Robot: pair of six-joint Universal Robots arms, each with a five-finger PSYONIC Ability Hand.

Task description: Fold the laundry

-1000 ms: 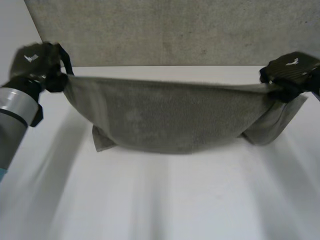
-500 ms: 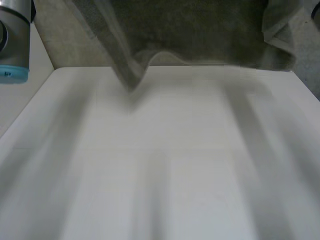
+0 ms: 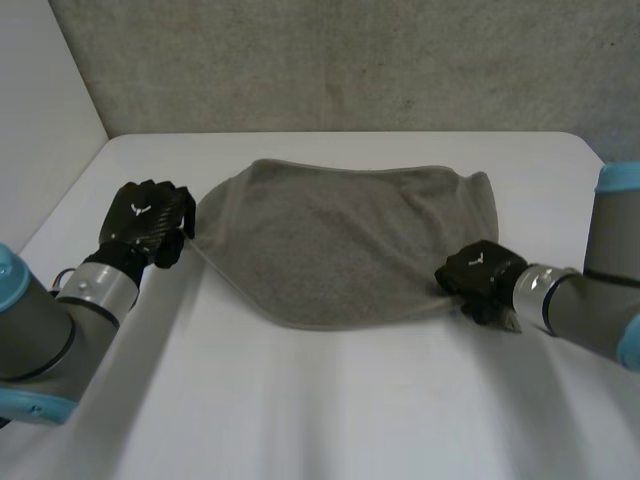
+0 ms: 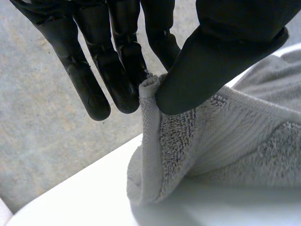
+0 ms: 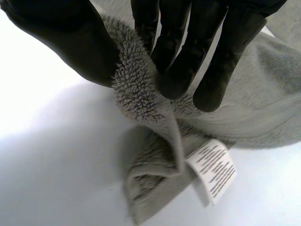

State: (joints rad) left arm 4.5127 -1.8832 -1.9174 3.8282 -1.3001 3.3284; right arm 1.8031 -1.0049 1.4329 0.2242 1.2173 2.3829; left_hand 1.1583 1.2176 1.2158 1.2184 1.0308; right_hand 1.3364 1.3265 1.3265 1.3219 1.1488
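A grey towel (image 3: 345, 240) lies spread on the white table (image 3: 320, 400), its near edge curved. My left hand (image 3: 148, 221) is at the towel's left corner. In the left wrist view the thumb and fingers (image 4: 117, 70) pinch that corner of the towel (image 4: 197, 136). My right hand (image 3: 478, 272) is at the towel's near right corner. In the right wrist view the thumb and fingers (image 5: 178, 56) pinch the fluffy edge of the towel (image 5: 141, 94), and a white care label (image 5: 214, 172) hangs below the hand.
A grey wall (image 3: 340, 60) stands behind the table's far edge. Bare white tabletop lies in front of the towel, between my two arms.
Both hands swung the towel up off the table and have brought it down again; it now lies flat and spread, with the hands lower and nearer to me.
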